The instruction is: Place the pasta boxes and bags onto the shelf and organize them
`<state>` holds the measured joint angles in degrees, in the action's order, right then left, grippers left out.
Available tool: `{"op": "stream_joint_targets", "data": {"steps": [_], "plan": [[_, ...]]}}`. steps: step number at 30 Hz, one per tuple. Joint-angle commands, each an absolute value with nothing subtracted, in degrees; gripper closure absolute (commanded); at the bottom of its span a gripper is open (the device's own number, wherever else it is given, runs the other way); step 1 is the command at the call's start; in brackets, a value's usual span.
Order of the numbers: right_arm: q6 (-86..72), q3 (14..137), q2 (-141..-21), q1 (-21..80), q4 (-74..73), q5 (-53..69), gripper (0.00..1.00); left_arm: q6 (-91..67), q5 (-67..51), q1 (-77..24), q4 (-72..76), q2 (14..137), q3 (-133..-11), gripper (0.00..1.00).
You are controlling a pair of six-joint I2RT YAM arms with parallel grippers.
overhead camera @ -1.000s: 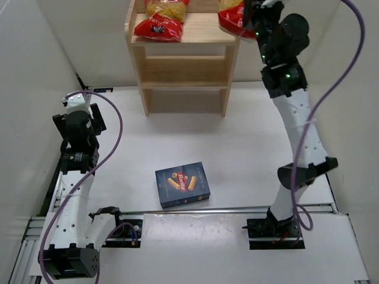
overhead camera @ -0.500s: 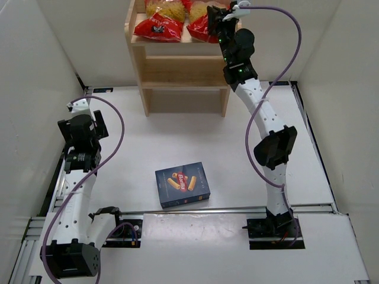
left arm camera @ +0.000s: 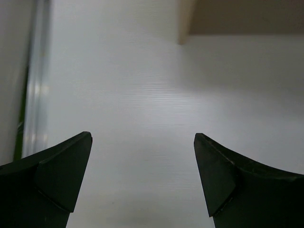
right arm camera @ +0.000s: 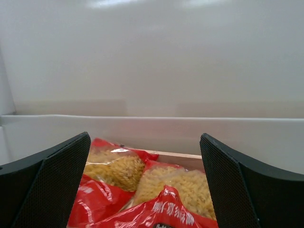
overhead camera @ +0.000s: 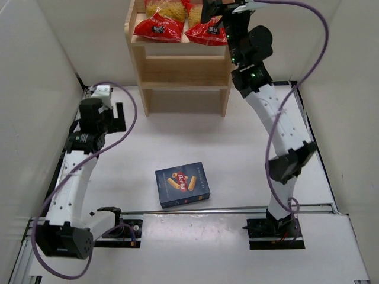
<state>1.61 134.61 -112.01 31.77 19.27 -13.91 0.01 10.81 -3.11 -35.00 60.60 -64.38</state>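
Observation:
Two red bags of yellow pasta lie side by side on the top board of the wooden shelf (overhead camera: 183, 71): one on the left (overhead camera: 157, 25) (right arm camera: 110, 172), one on the right (overhead camera: 205, 31) (right arm camera: 186, 191). My right gripper (overhead camera: 217, 10) (right arm camera: 145, 137) hovers just above the right bag, open and holding nothing. The dark blue pasta box (overhead camera: 182, 184) lies flat on the table in the middle, between the two arms. My left gripper (overhead camera: 117, 112) (left arm camera: 142, 137) is open over bare table at the left, well away from the box, and faces the shelf's lower left corner (left arm camera: 186, 23).
White walls close in the table on the left, right and back. The shelf's lower boards (overhead camera: 185, 84) carry nothing. A metal rail (overhead camera: 225, 209) crosses the table just in front of the arm bases.
My right gripper carried the second bag left along the top board, then opened and let it go beside the first. My left arm reached farther toward the shelf.

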Motion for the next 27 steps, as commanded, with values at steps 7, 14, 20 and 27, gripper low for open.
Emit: {"op": "stream_joint_targets", "data": {"steps": [7,14,20,27], "plan": [[2.03,108.03,-76.84,34.89,-2.72,-10.56,0.00,0.00,-0.97,-35.40,-61.87,78.21,-84.02,0.01],[-14.31,79.94,-58.91,34.89,-34.42,-5.48,0.00,0.00,-14.84,-27.61,-55.83,69.98,-73.68,0.01],[-29.00,42.25,-45.28,35.41,-29.37,15.19,0.00,0.00,-20.99,-27.69,-51.25,57.66,-58.10,0.01],[-29.53,31.13,-48.51,35.95,-15.92,20.55,0.00,0.00,-32.88,-20.48,-44.47,60.02,-55.56,0.01]]}}
